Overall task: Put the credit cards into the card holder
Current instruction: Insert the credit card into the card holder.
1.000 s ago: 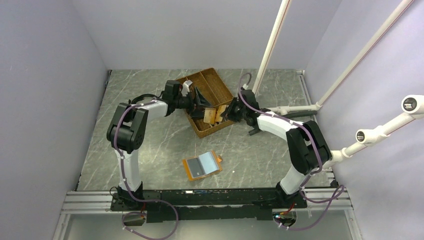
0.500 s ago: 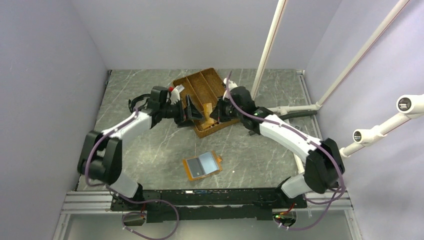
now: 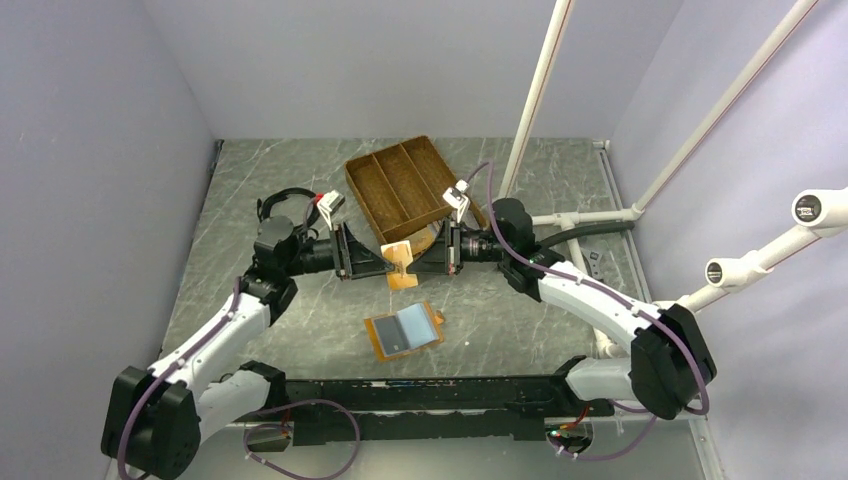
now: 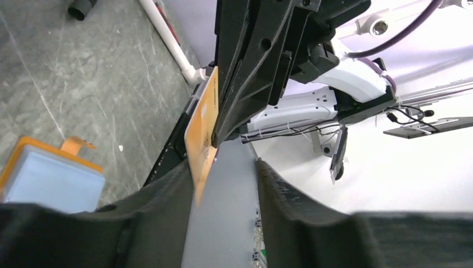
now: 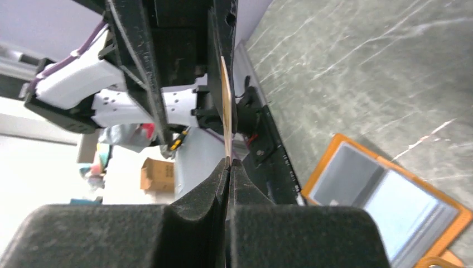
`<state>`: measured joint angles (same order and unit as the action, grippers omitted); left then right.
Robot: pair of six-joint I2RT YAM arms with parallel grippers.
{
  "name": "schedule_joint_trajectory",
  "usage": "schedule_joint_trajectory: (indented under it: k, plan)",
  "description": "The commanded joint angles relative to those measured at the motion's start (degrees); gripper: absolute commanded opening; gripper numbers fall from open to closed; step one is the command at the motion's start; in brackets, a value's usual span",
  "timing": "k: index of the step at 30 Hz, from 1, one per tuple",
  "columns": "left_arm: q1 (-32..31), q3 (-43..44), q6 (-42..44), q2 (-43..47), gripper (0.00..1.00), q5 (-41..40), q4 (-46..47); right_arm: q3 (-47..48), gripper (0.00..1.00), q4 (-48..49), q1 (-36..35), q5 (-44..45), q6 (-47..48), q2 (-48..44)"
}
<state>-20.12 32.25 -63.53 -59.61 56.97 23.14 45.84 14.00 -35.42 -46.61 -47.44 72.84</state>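
Grey marbled surface (image 3: 520, 300) carries the holder (image 3: 405, 332), lying open to receive cards. Above it the right pincer (image 5: 228, 164) clenches an orange card (image 3: 400, 264) on edge. The left pincer (image 4: 223, 178), jaws apart, straddles it, likely for a handover.

Both hands have come out of the wicker tray (image 3: 395, 185) and now meet nearer the arm bases, above the tabletop (image 3: 500, 320) between the tray and the card holder (image 3: 403, 331). The right hand (image 3: 418, 256), pinched shut, has brought an orange card (image 3: 402, 270) out with it. The left hand (image 3: 384, 264), earlier among the tray's compartments, now faces it with its fingers spread around the card. Both elbows have dropped lower and swung outward.
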Motion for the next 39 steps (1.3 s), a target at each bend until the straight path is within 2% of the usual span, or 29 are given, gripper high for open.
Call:
schedule_joint_trajectory:
  k: [1,3,8,9,10,12,13,15,17,22,27,29,33,39]
  plan:
    - [-0.9,1.2,1.3,3.1,0.4,-0.8,-3.9,-1.6,0.0,9.4,-0.6,-6.1,-5.3,-2.9]
    - [-1.3,0.4,1.3,3.5,0.33,-1.3,-4.3,-2.3,0.0,10.2,-0.9,-6.6,-5.8,-3.3]
    - [-3.3,-0.7,0.5,2.5,0.27,-2.5,-3.7,-4.4,0.0,9.9,-1.3,-5.7,-5.5,-4.1]
    - [-3.8,-0.6,1.2,2.3,0.29,-3.3,-5.8,-4.2,0.0,8.1,-1.3,-4.8,-4.4,-4.3]
    - [-4.1,0.0,2.8,2.2,0.36,-5.1,-11.7,-3.1,0.0,2.2,-1.3,-2.3,-1.2,-4.3]
    - [-4.1,2.8,9.0,1.8,0.57,-12.5,-31.6,1.9,0.0,-18.5,-1.3,7.6,9.8,-3.8]
    - [-4.1,4.2,12.0,0.7,0.61,-16.5,-38.7,2.9,0.0,-25.3,-1.2,11.2,13.6,-3.2]
    - [-4.2,4.6,14.9,-0.6,0.6,-20.8,-45.2,3.1,0.0,-32.9,-0.5,14.9,18.2,-1.7]
    - [-4.2,2.6,14.2,-0.5,0.54,-20.9,-44.3,2.7,0.0,-35.5,-0.5,14.7,20.6,1.0]
    - [-5.5,-1.3,12.0,-4.4,0.2,-17.7,-33.8,-1.5,0.0,-27.3,-1.2,9.6,18.9,5.4]
    - [-9.3,-0.7,14.1,-12.6,0.04,-21.1,-32.0,-3.1,0.0,-18.2,-1.7,8.7,15.4,10.1]
    - [-9.6,-1.3,14.3,-13.4,0.0,-23.3,-33.2,-3.7,0.0,-15.1,-1.8,7.0,14.2,12.4]
    - [-9.6,-2.8,14.1,-12.6,0.0,-28.2,-36.9,-5.2,0.0,-9.2,-2.2,5.2,12.0,16.0]
    - [-9.6,-4.5,12.7,-12.9,0.0,-30.6,-38.9,-6.4,0.0,-4.3,-3.0,4.1,9.8,18.9]
